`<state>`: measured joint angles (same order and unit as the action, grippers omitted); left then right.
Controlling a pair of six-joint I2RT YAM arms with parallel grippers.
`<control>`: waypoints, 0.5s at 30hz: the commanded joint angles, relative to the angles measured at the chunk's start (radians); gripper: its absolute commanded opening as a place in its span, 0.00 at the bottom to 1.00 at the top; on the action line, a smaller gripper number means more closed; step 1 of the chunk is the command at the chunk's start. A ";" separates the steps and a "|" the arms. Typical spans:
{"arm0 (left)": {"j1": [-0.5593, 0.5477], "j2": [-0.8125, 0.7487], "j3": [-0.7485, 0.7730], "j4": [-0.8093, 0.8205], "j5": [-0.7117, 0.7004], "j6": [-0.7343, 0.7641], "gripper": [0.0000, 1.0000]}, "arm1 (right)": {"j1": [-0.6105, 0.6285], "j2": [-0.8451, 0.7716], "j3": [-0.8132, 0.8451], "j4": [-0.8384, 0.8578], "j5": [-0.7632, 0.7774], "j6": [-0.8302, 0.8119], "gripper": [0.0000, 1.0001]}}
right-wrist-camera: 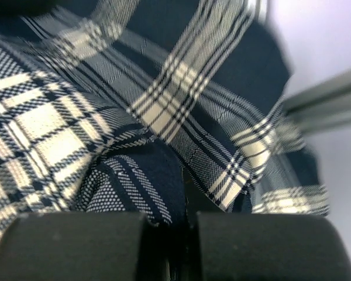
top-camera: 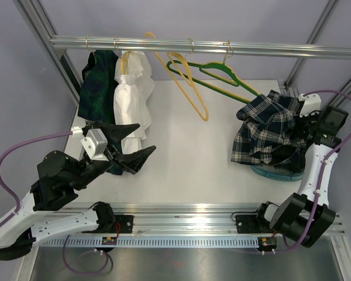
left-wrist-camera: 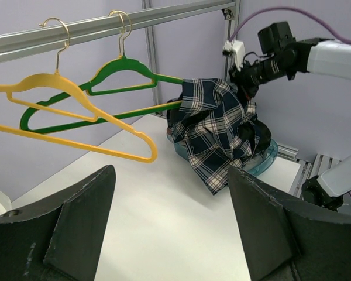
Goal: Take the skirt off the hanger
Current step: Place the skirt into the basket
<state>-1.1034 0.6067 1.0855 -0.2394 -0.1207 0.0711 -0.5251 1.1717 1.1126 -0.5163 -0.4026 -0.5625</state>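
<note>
A plaid skirt [top-camera: 271, 130] is hanging bunched at the right side of the table [top-camera: 193, 152], draped over the lower end of a green hanger [top-camera: 213, 79] whose hook is sitting on the rail [top-camera: 210, 47]. The skirt's lower folds are resting in or just above a teal bin [top-camera: 278, 172] at the table's right edge; the wrist views do not settle which. The right gripper [top-camera: 301, 117] is pressing into the skirt's upper right side, and in the right wrist view its two dark fingers [right-wrist-camera: 76, 246] are lying nearly together with a fold of navy plaid cloth pinched between them, so it is gripping the skirt. The left gripper [top-camera: 134, 143] is hovering over the table's left part with its fingers spread wide and holding nothing; in the left wrist view its fingers [left-wrist-camera: 76, 228] are framing the skirt [left-wrist-camera: 216, 132] and the green hanger [left-wrist-camera: 114, 82] from well apart. A yellow hanger [top-camera: 187, 82] is hanging just left of the green one, overlapping it. At the rail's left end, a dark green plaid garment [top-camera: 98, 82] and a white garment [top-camera: 133, 96] are hanging side by side, touching.
</note>
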 commanded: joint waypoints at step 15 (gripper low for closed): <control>0.002 -0.053 -0.047 0.038 -0.017 -0.007 0.81 | -0.153 0.252 -0.105 -0.007 0.134 -0.201 0.00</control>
<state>-1.1034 0.5663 1.0447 -0.2390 -0.1253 0.0704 -0.6609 1.4181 0.9627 -0.4633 -0.2745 -0.7143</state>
